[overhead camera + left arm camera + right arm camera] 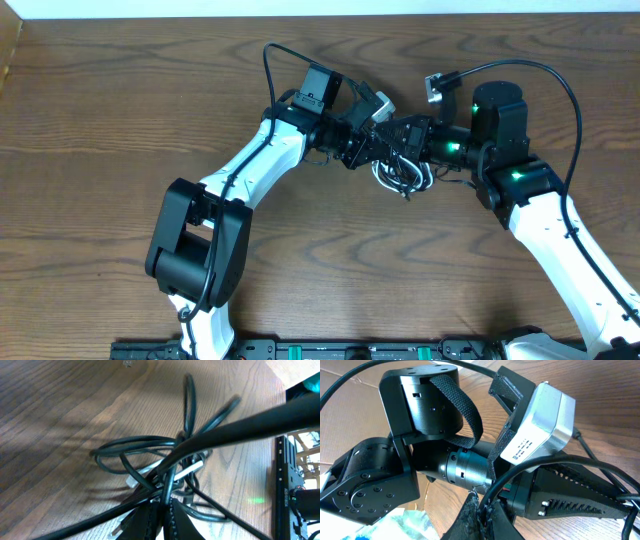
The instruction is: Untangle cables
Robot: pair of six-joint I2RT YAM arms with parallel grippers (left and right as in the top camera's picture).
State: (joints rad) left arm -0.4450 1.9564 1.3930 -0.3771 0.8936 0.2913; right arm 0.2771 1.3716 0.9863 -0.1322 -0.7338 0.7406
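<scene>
Black cable point(145, 440) and white cable point(150, 469) knotted together mid-bench point(120, 100), at 6 o'clock just off both tips. Left pincer point(162, 510) and right pincer point(481, 507) each clamped on black strand, equally near. Probably needs pulling apart 9-to-3.

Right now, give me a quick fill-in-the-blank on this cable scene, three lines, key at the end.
1. The table under the tangle is made of ____.
2. Threaded among the loops of the black cable, the second cable is coloured ____.
3. The left claw and the right claw are each ____ on the black cable.

Missing words: wood; white; shut.
</scene>
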